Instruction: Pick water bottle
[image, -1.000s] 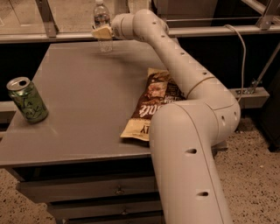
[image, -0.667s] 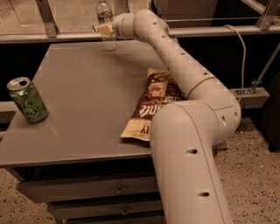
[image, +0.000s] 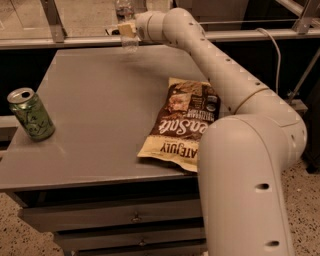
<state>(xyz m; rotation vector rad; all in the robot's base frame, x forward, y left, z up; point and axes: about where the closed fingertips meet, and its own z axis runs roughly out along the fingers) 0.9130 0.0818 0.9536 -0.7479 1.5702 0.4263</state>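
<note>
The water bottle (image: 129, 44) is a small clear bottle at the table's far edge, near the top of the camera view. Its upper part reaches the frame's top edge, so the cap is hard to make out. My gripper (image: 126, 29) is at the far edge of the table, reaching in from the right. It is shut around the bottle's middle, with its pale fingers (image: 128, 29) across the body. The bottle hangs upright in the grip, its base at or just above the table's back edge.
A green drink can (image: 31, 114) stands at the grey table's (image: 100, 90) left edge. A brown chip bag (image: 182, 122) lies at the right, partly under my arm. A metal rail (image: 55, 22) and glass run behind the table. Drawers sit below the front edge.
The gripper and the bottle have moved slightly up and to the right together. The can and the chip bag have not moved.
</note>
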